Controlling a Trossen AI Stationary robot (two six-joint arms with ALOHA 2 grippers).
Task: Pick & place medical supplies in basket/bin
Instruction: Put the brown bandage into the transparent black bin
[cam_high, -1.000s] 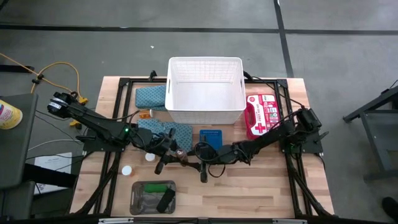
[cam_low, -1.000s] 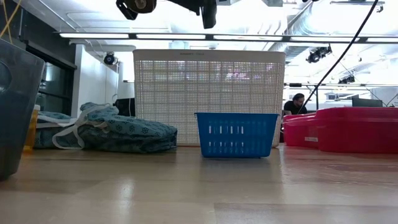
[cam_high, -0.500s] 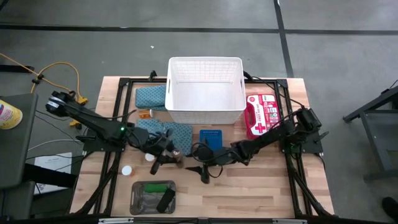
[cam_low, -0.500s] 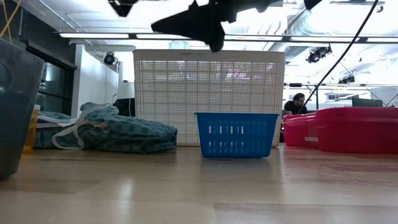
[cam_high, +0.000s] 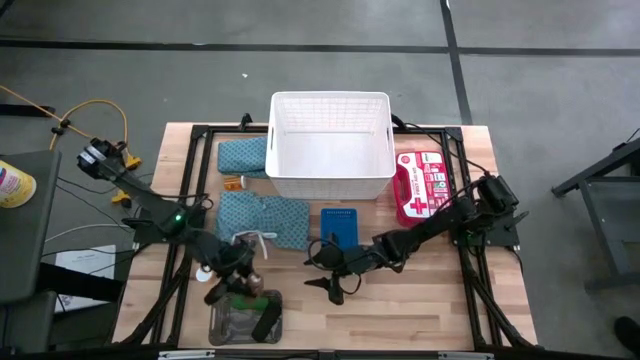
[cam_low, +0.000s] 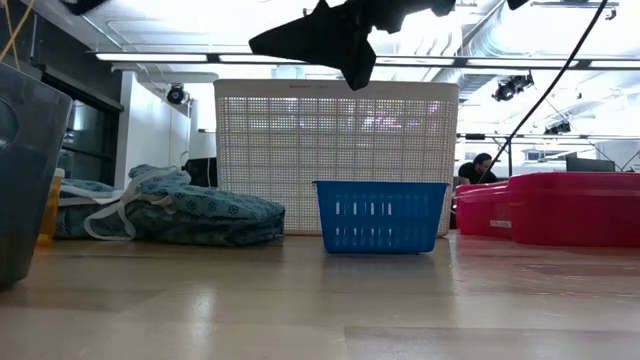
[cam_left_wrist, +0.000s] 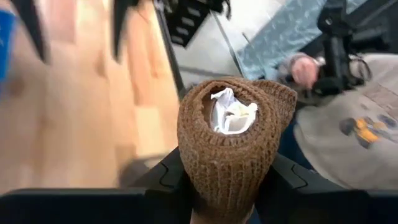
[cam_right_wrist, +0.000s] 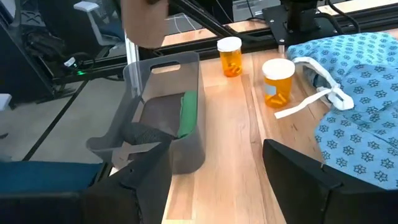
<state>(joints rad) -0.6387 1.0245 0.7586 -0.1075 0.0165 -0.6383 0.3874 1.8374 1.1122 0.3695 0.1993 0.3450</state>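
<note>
Brown roll (cam_left_wrist: 233, 149) clamped in left end effector (cam_high: 238, 287) above grey tray (cam_high: 225, 318).

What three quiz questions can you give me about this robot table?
1. True or false: a blue cloth lies inside the white basket.
2. What is the left gripper holding? A) a white disc B) a brown roll C) an orange vial
3. Fill in the gap: the green roll lies in the grey ____.

Key:
1. False, the white basket holds nothing.
2. B.
3. The grey tray.
</note>
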